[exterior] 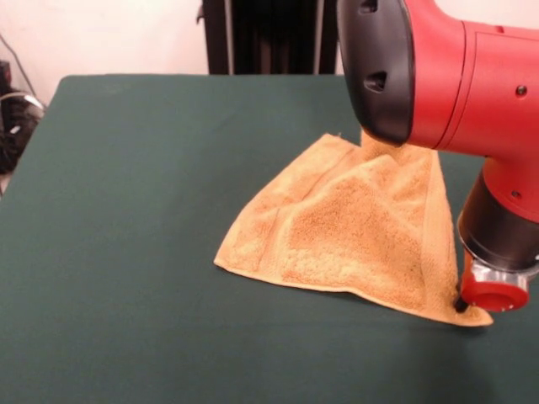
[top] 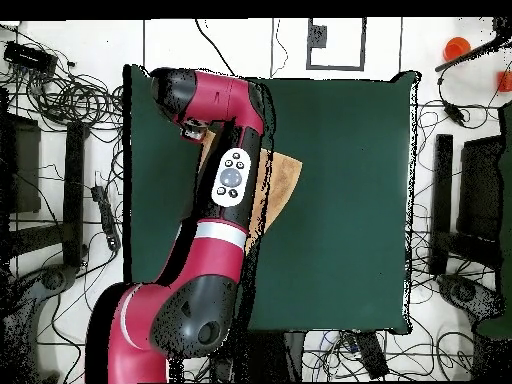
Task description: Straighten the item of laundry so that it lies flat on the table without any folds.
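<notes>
The bench (exterior: 168, 168), covered in dark green cloth, is seen to be far larger than anything it carries, and most of its surface is left bare. Over it the red and black arm (top: 235, 180) is stretched, and in the overhead view much of the laundry is hidden beneath it.

The towel (exterior: 354, 244) is found near the middle of the bench, well apart from every corner. It is not yet lying flat: in the front view the far part disappears behind the arm's black shell, and the cloth lies rumpled, with long creases running down toward the near hem. The whole towel is resting on the bench (the smoother woven bands can be made out along two sides).

The pincer (exterior: 462, 305) is seen low at the towel's near corner, its dark tip touching or just above the cloth; whether it is spread or closed cannot be told.

The task is judged to be partly done at best. The creases remain to be drawn out.
</notes>
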Tool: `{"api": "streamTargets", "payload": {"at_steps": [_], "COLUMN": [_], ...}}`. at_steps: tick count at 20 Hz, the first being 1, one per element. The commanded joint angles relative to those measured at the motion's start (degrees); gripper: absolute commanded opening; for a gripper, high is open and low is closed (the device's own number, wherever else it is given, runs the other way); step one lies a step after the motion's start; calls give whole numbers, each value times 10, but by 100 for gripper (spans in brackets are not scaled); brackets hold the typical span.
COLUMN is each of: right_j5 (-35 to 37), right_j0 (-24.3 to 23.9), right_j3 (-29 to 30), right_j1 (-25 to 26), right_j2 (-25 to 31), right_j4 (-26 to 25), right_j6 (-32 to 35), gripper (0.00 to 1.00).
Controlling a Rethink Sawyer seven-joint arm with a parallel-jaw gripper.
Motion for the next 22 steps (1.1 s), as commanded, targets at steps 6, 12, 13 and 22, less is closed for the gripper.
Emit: {"api": "streamTargets", "payload": {"at_steps": [6, 12, 13, 22], "right_j5": [32, 32, 32, 65], "right_j0": [-3, -4, -4, 3], "right_j3": [23, 21, 20, 8], "right_j1": [4, 6, 6, 10], "right_j2": [22, 23, 23, 9], "right_j4": [17, 20, 21, 34], "right_j6": [139, 143, 146, 189], "gripper": [100, 100, 100, 100]}}
